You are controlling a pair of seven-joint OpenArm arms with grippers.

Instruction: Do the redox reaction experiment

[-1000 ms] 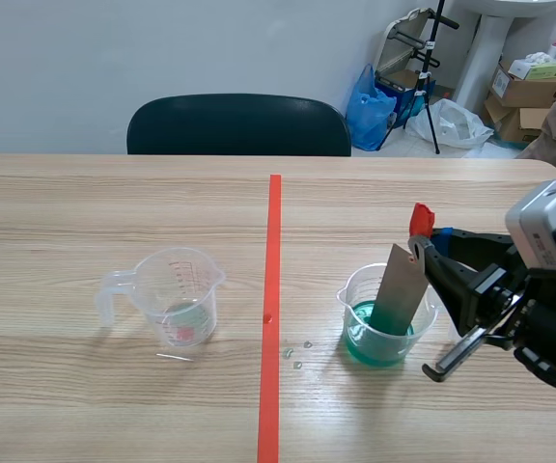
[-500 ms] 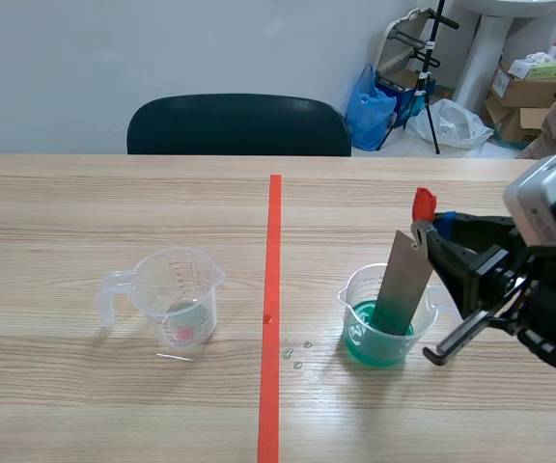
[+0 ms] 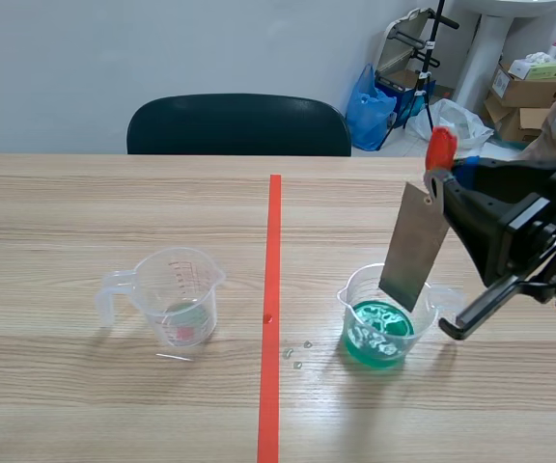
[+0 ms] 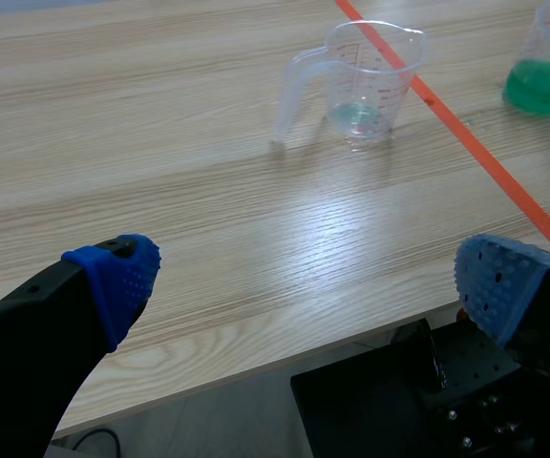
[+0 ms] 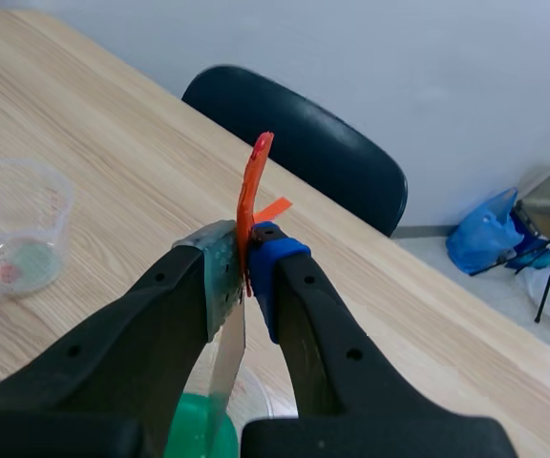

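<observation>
My right gripper (image 3: 442,181) is shut on a red tab (image 3: 440,149) fixed to the top of a grey metal strip (image 3: 413,246). The strip hangs tilted, its lower end just over the rim of a clear beaker (image 3: 386,318) of green liquid. In the right wrist view the red tab (image 5: 251,191) sits pinched in that gripper (image 5: 244,262), with the strip (image 5: 225,367) dropping toward the green liquid (image 5: 199,434). A clear measuring cup (image 3: 174,294) holding a little green liquid stands left of the orange-red line. My left gripper (image 4: 308,277) is open near the table's front edge, the cup (image 4: 363,81) well ahead of it.
A few liquid drops (image 3: 297,352) lie on the wooden table (image 3: 85,212) between the tape line and the beaker. A dark chair (image 3: 239,125) stands behind the far edge. Bags and cardboard boxes (image 3: 534,87) crowd the back right corner.
My right gripper has risen and shifted slightly right, lifting the metal strip up out of the green liquid. The liquid surface now shows ripples. The measuring cup has not moved.
</observation>
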